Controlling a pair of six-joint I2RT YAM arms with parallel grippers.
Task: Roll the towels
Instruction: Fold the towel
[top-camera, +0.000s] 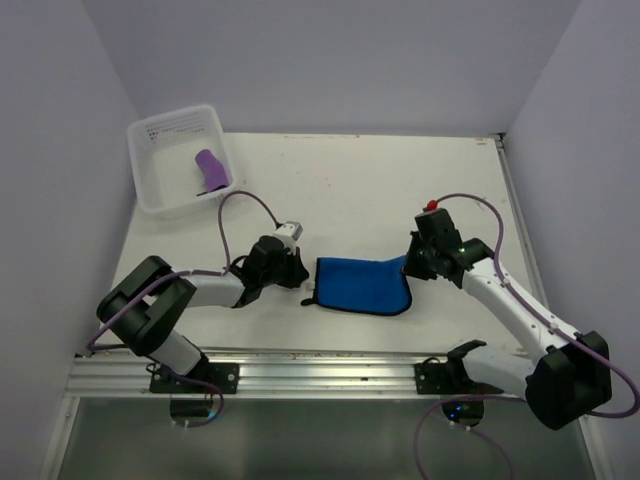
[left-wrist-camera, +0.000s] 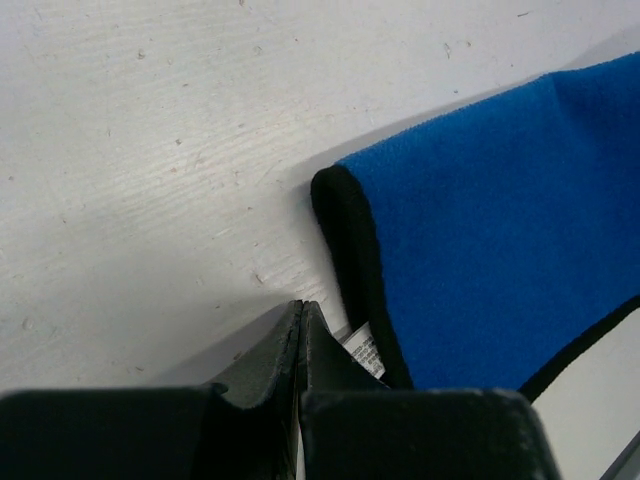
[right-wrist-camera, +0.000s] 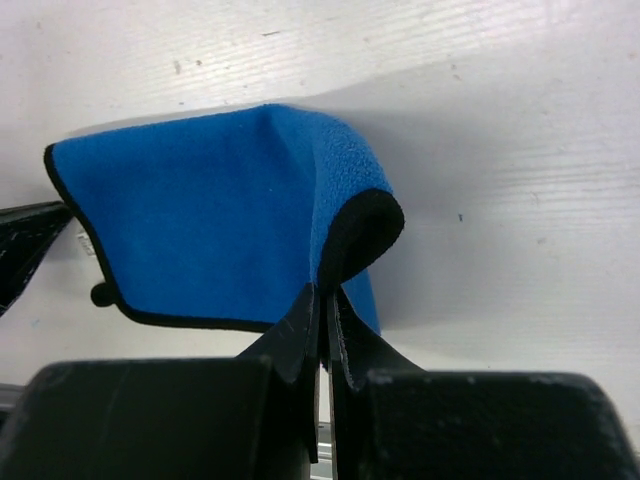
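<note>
The blue towel (top-camera: 360, 287) is spread mid-table, its right edge pinched and lifted by the closed right gripper (right-wrist-camera: 325, 297). The left gripper (left-wrist-camera: 302, 308) is shut at the left hem; whether cloth is caught cannot be told. Rolling seems barely started: the lifted edge should be carried over leftward.

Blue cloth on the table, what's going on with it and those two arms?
The right pincer is shut on one lifted corner of the bright blue black-edged square towel. The left pincer is closed at the opposite edge; its grip there is unclear. A rolled purple cloth towel sits in the clear plastic tub.
</note>
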